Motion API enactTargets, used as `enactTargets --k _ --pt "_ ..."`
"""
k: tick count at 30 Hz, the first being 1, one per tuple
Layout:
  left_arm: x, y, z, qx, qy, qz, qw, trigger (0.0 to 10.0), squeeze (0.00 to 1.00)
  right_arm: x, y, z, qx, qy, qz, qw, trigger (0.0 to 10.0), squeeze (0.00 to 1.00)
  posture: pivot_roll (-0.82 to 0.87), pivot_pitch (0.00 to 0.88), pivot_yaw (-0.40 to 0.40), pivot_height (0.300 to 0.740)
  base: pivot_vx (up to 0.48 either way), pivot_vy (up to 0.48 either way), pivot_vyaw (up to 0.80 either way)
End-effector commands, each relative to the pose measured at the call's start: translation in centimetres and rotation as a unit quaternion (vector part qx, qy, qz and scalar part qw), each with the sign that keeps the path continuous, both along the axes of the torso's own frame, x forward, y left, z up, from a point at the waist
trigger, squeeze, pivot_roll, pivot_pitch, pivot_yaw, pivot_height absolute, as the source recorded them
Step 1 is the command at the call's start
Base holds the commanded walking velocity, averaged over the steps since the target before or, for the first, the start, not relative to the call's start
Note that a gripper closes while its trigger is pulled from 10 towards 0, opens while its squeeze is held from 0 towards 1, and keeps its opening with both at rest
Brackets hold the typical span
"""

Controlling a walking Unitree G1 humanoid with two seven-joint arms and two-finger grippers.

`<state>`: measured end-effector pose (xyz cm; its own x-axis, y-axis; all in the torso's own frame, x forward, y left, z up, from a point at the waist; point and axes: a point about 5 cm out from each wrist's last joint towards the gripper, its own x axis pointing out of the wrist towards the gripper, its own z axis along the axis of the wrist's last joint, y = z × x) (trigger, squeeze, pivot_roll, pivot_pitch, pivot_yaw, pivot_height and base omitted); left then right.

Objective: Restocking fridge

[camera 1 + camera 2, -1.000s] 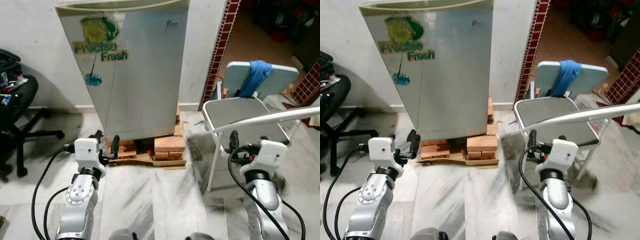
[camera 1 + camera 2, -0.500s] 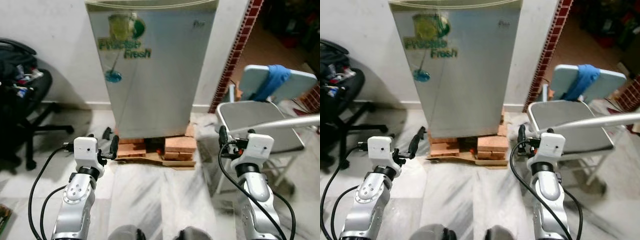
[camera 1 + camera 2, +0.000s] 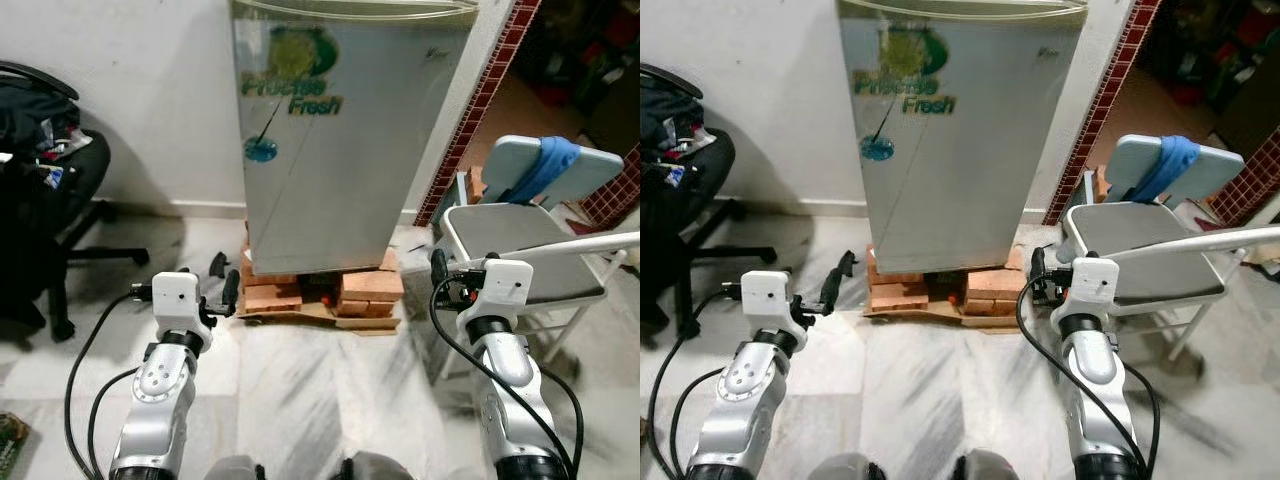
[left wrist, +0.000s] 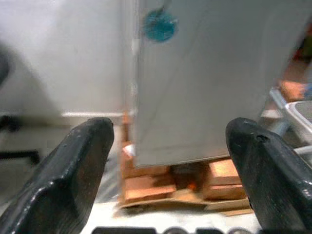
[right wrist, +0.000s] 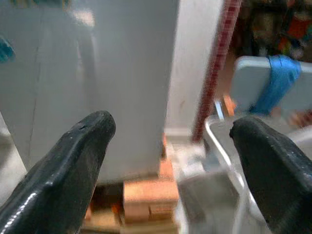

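A silver fridge (image 3: 350, 140) with a green "Precise Fresh" sticker stands against the white wall, its door closed, raised on bricks (image 3: 325, 292). My left gripper (image 3: 224, 282) is held low in front of the fridge's left corner, well short of it. In the left wrist view its fingers (image 4: 73, 175) stand wide apart, open, with nothing between them. My right gripper (image 3: 438, 268) is held out before the fridge's right corner, beside a chair. It too is open and empty, with its fingers (image 5: 68, 170) spread in the right wrist view.
A grey folding chair (image 3: 520, 240) with a blue cloth (image 3: 545, 165) over its back stands close on the right. A black office chair (image 3: 40, 200) piled with things is at the left. A red-tiled door frame (image 3: 480, 100) rises right of the fridge. Marble floor (image 3: 320, 390) lies ahead.
The camera has swung, so the fridge sits further right in the picture and the office chair shows more. Both arms have shifted, grippers open.
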<state>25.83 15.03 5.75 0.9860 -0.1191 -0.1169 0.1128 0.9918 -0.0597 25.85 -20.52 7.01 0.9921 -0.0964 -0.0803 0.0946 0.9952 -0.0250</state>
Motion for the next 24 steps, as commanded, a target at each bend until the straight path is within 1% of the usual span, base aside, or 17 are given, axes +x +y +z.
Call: enactTargets --k 1,6,9,20,24 --pt "0.1 0.8 0.0 0.010 0.000 0.010 1.000 10.0 0.00 0.3 0.2 0.2 0.003 -0.005 0.004 1.000 10.0 0.00 0.01 0.000 -0.043 0.740 0.000 0.480 -0.54" --pt "0.0 1.0 0.1 0.014 0.001 0.005 1.000 10.0 0.00 0.4 0.7 0.2 0.002 -0.009 0.014 1.000 10.0 0.00 0.00 0.000 -0.009 0.740 0.000 0.480 -0.67" --pt "-0.1 1.1 0.0 0.015 0.004 -0.008 1.000 10.0 0.00 0.6 1.0 0.1 0.007 -0.012 0.017 1.000 10.0 0.00 0.00 0.000 0.018 0.740 0.000 0.480 -0.68" --pt "-0.3 1.3 -0.2 0.012 0.017 -0.014 1.000 10.0 0.00 0.1 1.3 0.1 0.013 -0.014 0.015 1.000 10.0 0.00 -0.01 0.000 0.037 0.740 0.000 0.480 -0.70" --pt "-0.4 1.2 -0.3 0.010 0.019 -0.016 1.000 10.0 0.00 0.1 1.1 0.0 0.013 -0.013 0.012 1.000 10.0 0.00 0.00 0.000 0.028 0.740 0.000 0.480 -0.80"
